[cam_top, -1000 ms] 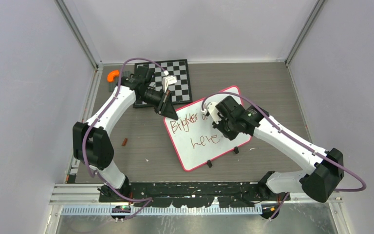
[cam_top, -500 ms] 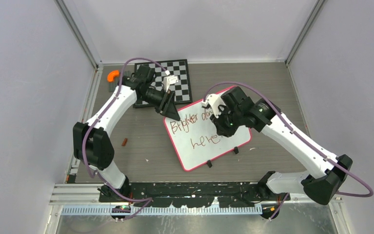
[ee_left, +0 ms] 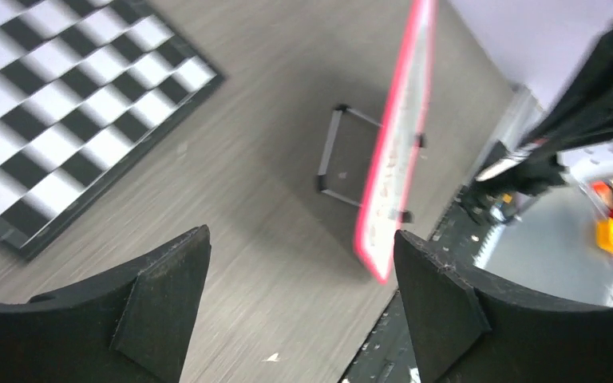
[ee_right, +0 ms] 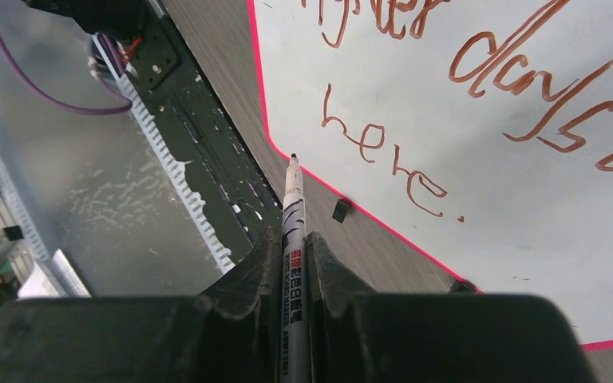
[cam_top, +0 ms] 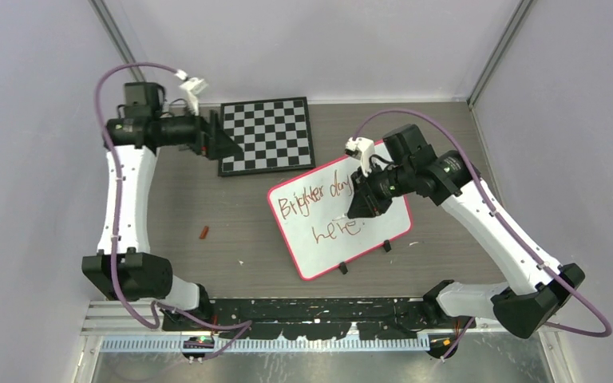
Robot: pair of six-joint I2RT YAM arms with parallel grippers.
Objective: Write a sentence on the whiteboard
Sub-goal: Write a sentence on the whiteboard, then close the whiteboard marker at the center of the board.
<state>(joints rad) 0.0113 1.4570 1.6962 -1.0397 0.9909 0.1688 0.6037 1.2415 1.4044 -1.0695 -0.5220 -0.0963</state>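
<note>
The whiteboard [cam_top: 327,249] lies tilted on the table, pink-rimmed, with the sentence [cam_top: 313,199] in reddish-brown: "Brighter days" above "here."; part of the upper line is hidden behind my right gripper. My right gripper [cam_top: 363,206] hovers over the board's middle, shut on a white marker [ee_right: 294,227]. The marker's tip is over the board's middle, just above "here." [ee_right: 387,159]. My left gripper [cam_top: 227,145] is raised over the left edge of the checkered board, far from the whiteboard [ee_left: 395,159], jaws wide apart and empty [ee_left: 299,239].
A black-and-white checkered board [cam_top: 267,134] lies at the back, behind the whiteboard. A small reddish bit [cam_top: 203,232] lies on the table to the left. A black rail [cam_top: 311,307] runs along the near edge. Walls enclose the left, back and right.
My left gripper left the whiteboard's far-left corner, opened, and swung up and back to the left. My right gripper rose with the marker, uncovering more of "days".
</note>
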